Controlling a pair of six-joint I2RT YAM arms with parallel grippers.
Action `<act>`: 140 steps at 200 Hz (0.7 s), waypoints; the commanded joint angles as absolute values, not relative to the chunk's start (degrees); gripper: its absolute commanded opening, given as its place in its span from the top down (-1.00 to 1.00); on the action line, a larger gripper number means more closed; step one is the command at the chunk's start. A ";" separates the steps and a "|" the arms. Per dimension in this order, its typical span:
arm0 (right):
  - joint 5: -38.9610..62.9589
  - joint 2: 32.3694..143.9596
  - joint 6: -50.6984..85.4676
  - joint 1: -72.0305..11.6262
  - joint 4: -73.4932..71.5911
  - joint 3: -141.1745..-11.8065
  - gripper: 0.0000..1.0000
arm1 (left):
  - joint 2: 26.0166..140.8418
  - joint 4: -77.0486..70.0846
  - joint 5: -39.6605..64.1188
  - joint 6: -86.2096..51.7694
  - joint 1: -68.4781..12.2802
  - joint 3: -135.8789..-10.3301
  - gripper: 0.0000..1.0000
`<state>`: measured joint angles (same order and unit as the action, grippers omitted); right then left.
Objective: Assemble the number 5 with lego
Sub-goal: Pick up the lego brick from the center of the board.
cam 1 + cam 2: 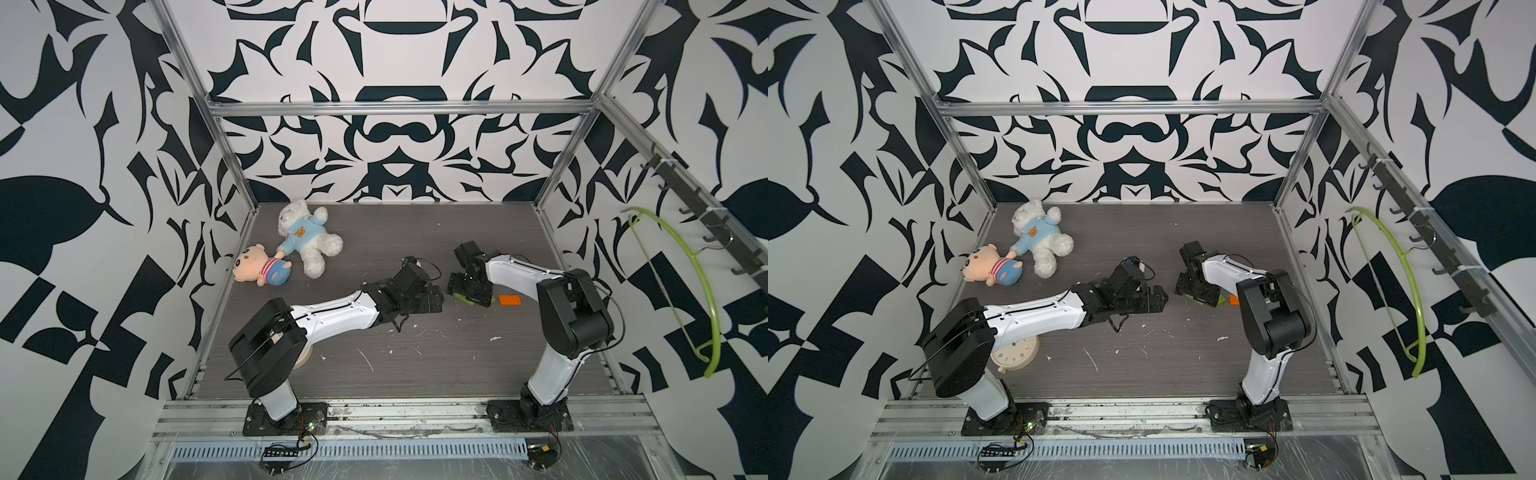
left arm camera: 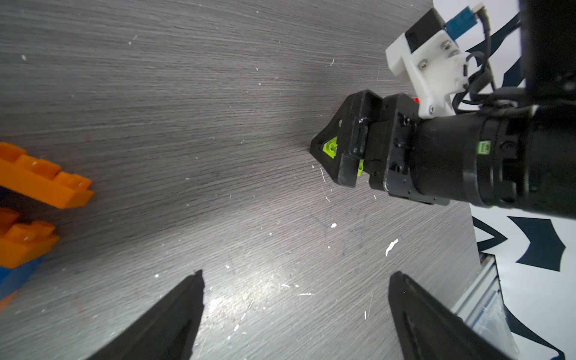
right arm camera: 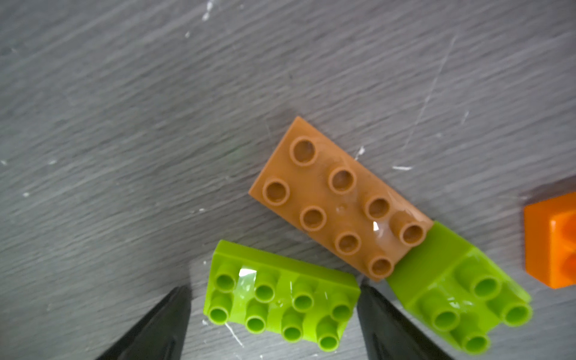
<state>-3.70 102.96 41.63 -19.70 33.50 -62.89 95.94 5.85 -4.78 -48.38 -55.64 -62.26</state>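
Between R gripper [image 3: 273, 288] fingers — spread, not clamped — sits lime-green eight-stud plastic brick [image 3: 280, 302], just beside brown eight-stud plastic brick [image 3: 336, 199]. L gripper [image 2: 297, 276] fingers apart, empty.

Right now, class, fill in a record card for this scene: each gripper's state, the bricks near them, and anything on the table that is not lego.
Left gripper: open, empty, above bare table
Right gripper: open, jaws either side of lime green eight-stud brick
Brown eight-stud piece: flat, studs up, one end by second lime green brick
Orange brick: lying alone beside the right gripper
Orange and blue bricks: orange on top, near left gripper
Not lego: white teddy bear, doll, cream clock
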 commanded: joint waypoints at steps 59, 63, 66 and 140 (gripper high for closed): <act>-2.43 105.34 39.05 -19.69 33.49 -63.55 -0.40 | 95.19 7.77 -5.09 -48.05 -55.81 -62.25 -0.98; -2.23 105.32 38.60 -19.75 33.61 -63.58 -0.39 | 95.23 7.74 -5.09 -48.12 -55.81 -62.23 -0.98; -2.12 105.31 38.32 -19.79 33.72 -63.63 -0.38 | 95.21 7.73 -5.10 -48.16 -55.81 -62.27 -0.98; -2.28 99.67 32.40 -24.63 37.49 -62.69 -0.34 | 91.90 7.82 -8.25 -50.31 -55.81 -59.05 -0.99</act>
<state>-3.60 103.15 35.31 -21.89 34.57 -63.33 95.37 5.85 -5.67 -49.21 -55.64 -61.63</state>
